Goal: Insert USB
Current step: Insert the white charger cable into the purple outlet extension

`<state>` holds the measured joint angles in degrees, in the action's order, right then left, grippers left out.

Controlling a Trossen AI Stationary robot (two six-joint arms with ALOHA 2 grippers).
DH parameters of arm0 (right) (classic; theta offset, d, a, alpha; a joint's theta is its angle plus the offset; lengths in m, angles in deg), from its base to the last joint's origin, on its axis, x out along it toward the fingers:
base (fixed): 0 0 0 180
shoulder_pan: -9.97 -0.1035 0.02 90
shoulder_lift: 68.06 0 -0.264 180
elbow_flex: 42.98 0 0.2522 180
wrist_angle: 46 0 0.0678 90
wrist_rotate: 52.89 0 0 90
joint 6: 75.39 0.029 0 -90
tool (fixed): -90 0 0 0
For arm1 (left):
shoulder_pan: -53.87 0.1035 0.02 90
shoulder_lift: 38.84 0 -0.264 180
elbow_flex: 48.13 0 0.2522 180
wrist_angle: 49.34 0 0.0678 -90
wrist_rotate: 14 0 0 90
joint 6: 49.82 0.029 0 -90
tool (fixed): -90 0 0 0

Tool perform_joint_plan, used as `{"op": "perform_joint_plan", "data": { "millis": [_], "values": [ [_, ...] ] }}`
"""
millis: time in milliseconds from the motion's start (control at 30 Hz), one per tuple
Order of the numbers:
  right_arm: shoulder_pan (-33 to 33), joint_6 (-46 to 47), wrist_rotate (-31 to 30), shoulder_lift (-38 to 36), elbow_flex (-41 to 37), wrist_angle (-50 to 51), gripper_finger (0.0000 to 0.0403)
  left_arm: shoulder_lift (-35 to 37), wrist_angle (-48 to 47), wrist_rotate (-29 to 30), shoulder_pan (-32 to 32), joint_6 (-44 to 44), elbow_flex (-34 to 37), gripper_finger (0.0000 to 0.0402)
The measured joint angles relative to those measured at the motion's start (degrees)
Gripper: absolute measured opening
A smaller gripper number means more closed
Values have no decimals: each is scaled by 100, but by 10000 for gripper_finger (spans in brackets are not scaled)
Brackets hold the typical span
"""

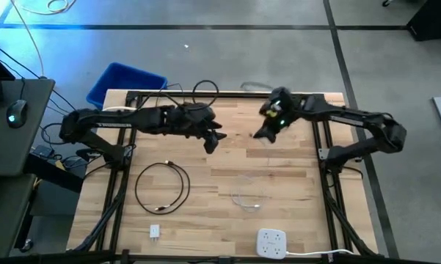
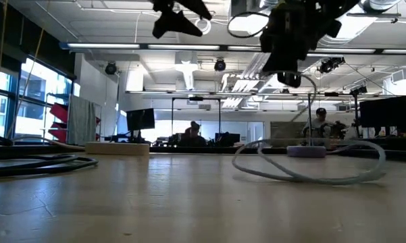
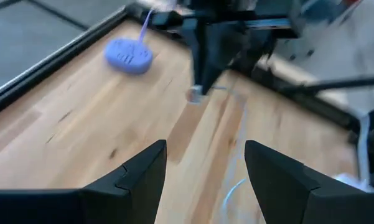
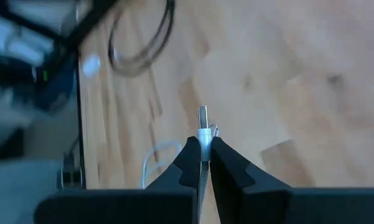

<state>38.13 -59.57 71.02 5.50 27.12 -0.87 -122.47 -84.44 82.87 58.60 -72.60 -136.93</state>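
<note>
The table [image 1: 293, 172] is light wood w/ a dark frame along its edges. Most of the top is bare, esp. the center and the right half of the high view, so there is open room between the arms.

Right gripper [image 4: 202, 155] is in the upper center-right of the high view, above the wood. Its fingers [image 4: 187, 163] are closed tight on the USB plug [image 4: 203, 127]; the metal tip sticks out just past the fingertips. The white cable [image 1: 251, 196] lies as a loose loop in the center-lower part of the high view.

Left gripper [image 3: 205, 165] is in the upper center of the high view, near the right one but apart. Its fingers are about half open, holding nothing.

White power strip [image 1: 271, 242] lies at the lower edge, right of center. Small white charger [image 1: 155, 232] is at lower left, near the black cable [image 1: 161, 187] coil. Blue bin [image 1: 125, 82] is beyond the upper-left edge.

No readable writing.
</note>
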Motion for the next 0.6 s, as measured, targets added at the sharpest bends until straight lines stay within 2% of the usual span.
{"op": "perform_joint_plan", "data": {
  "millis": [133,300,600],
  "values": [
    [582,67,165,-472,0,-380,0,-43,882,-105,201,78,0,195],
    [1205,-67,1394,-527,0,-977,0,-191,1816,-240,745,165,0,195],
    [1515,-940,3263,-68,0,-1336,0,-946,3186,-1025,1620,-869,-79,195]
  ]
}}
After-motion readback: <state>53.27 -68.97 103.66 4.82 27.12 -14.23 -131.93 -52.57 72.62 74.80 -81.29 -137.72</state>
